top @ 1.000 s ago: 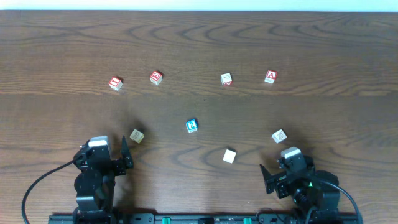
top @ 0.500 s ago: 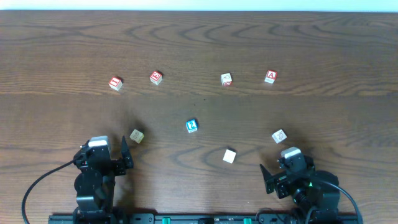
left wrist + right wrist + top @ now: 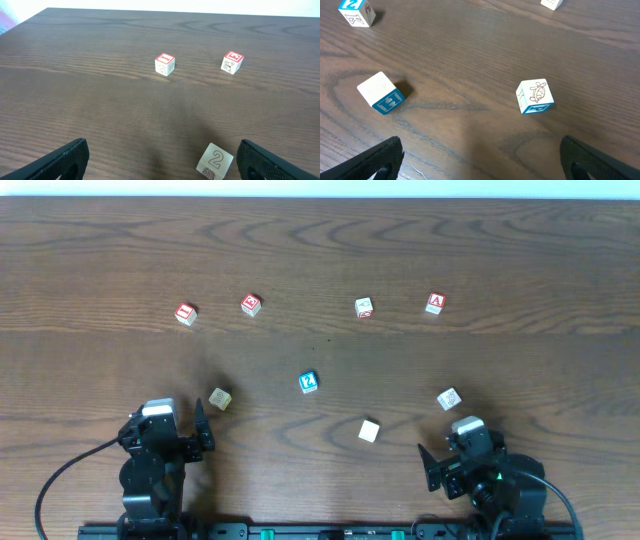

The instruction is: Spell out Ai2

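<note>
The red "A" cube (image 3: 435, 303) sits at the far right of the back row. The red "I" cube (image 3: 185, 313) is at the far left; it also shows in the left wrist view (image 3: 164, 64). The blue-faced "2" cube (image 3: 309, 382) sits mid-table and shows at the top left of the right wrist view (image 3: 357, 11). My left gripper (image 3: 167, 425) (image 3: 162, 162) is open and empty at the near left. My right gripper (image 3: 463, 442) (image 3: 480, 162) is open and empty at the near right. Neither touches a cube.
A pale cube with an outlined "2" (image 3: 215, 161) (image 3: 220, 398) lies just inside my left gripper's right finger. Another red cube (image 3: 231, 62) (image 3: 251, 304) and a red-marked pale cube (image 3: 364, 307) are in the back row. A white cube (image 3: 380, 92) (image 3: 369, 430) and a turtle cube (image 3: 535, 96) (image 3: 449, 398) lie ahead of my right gripper.
</note>
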Action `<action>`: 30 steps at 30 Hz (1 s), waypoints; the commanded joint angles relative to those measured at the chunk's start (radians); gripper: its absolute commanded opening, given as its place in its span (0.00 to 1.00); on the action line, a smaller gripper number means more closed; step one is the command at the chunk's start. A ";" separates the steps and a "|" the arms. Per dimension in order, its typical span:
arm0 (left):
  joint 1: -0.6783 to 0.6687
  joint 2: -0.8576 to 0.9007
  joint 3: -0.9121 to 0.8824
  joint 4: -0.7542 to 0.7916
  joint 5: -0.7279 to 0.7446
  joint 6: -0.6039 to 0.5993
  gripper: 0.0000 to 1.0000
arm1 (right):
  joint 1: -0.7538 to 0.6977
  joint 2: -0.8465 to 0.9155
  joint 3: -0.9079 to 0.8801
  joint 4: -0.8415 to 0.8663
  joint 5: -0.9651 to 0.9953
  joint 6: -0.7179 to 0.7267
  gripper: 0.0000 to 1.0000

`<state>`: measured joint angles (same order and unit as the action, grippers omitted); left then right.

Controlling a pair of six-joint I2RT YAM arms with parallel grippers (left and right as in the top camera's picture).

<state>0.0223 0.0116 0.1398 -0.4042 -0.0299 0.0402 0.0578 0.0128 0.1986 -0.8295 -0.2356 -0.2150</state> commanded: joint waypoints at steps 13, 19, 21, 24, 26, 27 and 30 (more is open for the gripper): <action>-0.004 -0.007 -0.021 -0.002 0.013 -0.011 0.95 | -0.010 -0.007 -0.014 0.000 -0.012 0.012 0.99; -0.004 -0.007 -0.021 0.062 0.072 -0.012 0.95 | -0.010 -0.007 -0.014 0.000 -0.012 0.012 0.99; -0.004 -0.007 -0.021 0.101 0.161 -0.016 0.95 | -0.010 -0.007 -0.014 0.000 -0.012 0.012 0.99; -0.004 -0.003 -0.008 0.182 0.264 -0.027 0.95 | -0.010 -0.007 -0.014 0.000 -0.012 0.012 0.99; -0.004 0.019 0.008 0.217 0.248 -0.038 0.95 | -0.010 -0.007 -0.014 0.000 -0.012 0.012 0.99; -0.003 0.039 0.016 0.235 0.226 -0.042 0.95 | -0.010 -0.007 -0.014 0.000 -0.011 0.012 0.99; -0.003 0.159 0.057 0.303 0.142 -0.041 0.95 | -0.010 -0.007 -0.014 0.000 -0.012 0.012 0.99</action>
<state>0.0223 0.0975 0.1429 -0.1272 0.1547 0.0174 0.0578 0.0128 0.1982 -0.8291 -0.2356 -0.2150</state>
